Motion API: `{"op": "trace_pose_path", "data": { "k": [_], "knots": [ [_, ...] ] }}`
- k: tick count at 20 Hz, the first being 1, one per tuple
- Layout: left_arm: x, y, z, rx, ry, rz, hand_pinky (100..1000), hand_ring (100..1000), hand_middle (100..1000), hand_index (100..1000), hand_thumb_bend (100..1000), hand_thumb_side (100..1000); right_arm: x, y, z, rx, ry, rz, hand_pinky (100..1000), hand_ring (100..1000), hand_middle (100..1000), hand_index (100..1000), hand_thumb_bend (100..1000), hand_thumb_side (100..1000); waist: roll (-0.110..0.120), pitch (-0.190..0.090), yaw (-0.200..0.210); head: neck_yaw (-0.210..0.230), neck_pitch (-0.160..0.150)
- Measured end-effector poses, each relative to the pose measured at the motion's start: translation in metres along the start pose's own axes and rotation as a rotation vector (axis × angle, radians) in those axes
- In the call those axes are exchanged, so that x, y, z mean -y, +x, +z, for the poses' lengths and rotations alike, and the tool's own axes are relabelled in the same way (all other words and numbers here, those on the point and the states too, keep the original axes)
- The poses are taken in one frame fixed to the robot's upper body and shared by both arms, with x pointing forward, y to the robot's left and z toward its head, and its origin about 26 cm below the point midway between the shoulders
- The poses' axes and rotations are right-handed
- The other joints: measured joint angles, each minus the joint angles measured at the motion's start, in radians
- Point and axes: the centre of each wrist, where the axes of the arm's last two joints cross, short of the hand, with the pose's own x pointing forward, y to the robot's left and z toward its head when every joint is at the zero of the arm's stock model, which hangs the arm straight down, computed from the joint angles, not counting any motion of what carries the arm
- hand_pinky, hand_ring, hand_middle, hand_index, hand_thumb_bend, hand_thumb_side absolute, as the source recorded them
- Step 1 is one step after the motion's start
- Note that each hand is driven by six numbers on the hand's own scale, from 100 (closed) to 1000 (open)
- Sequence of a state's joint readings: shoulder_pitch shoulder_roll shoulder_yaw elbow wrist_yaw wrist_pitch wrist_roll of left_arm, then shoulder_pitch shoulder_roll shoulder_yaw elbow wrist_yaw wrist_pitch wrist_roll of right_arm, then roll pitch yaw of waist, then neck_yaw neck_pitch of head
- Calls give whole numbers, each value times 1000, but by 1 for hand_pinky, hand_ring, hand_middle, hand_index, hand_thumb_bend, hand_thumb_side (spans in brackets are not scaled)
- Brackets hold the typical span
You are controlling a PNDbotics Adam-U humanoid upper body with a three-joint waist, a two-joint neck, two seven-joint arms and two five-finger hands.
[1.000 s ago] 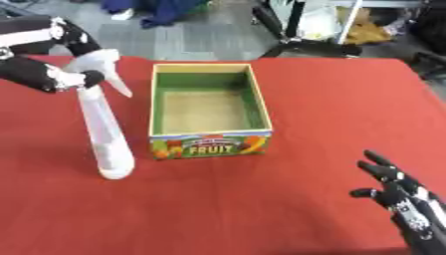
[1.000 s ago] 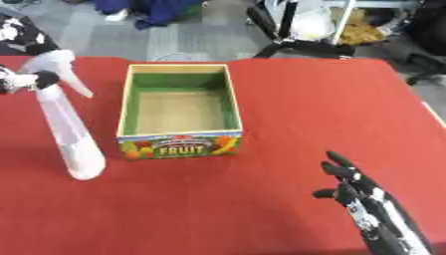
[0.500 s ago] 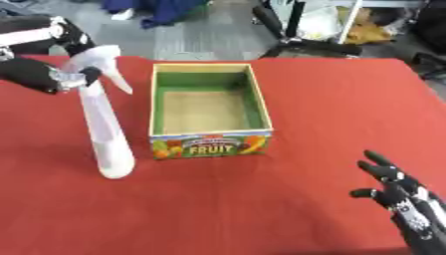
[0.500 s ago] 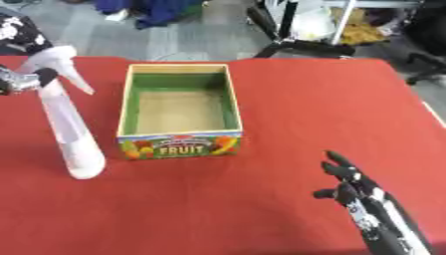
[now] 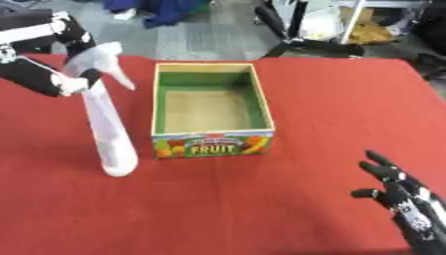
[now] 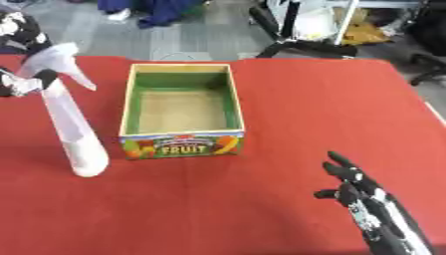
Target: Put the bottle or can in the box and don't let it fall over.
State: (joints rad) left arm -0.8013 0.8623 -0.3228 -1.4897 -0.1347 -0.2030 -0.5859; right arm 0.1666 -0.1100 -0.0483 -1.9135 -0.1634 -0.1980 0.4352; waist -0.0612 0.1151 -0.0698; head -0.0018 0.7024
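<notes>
A tall white spray bottle [image 5: 109,129] stands on the red table [image 5: 348,99], leaning slightly, just left of the box. My left hand [image 5: 42,75] comes in from the upper left and is curled round the bottle's neck under the trigger head. The open cardboard box [image 5: 212,143] has green inner walls, a bare brown floor and a "FRUIT" label on its near wall. It sits in the middle of the table with nothing inside. My right hand [image 5: 397,193] rests open at the lower right, fingers up, well away from both.
Beyond the table's far edge lie a grey floor, an office chair base [image 5: 300,45] and blue cloth [image 5: 170,10]. Red tabletop stretches in front of and to the right of the box.
</notes>
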Motion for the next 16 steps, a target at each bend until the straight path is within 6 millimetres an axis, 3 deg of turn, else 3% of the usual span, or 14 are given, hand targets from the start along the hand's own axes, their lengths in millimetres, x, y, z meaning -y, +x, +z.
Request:
{"op": "trace_pose_path", "data": {
  "k": [6, 16],
  "knots": [
    [-5, 4, 2, 15, 46, -5, 460, 361, 201, 472, 100, 237, 0, 0, 0, 0, 0, 0, 704, 1000, 1000, 797, 100, 578, 0, 0, 0, 0, 0],
    [-30, 10, 13, 7, 148, -63, 461, 358, 198, 470, 100, 222, 0, -1, 1, -5, -1, -2, 704, 1000, 1000, 797, 100, 578, 5, 0, -1, 0, 0]
  ]
}}
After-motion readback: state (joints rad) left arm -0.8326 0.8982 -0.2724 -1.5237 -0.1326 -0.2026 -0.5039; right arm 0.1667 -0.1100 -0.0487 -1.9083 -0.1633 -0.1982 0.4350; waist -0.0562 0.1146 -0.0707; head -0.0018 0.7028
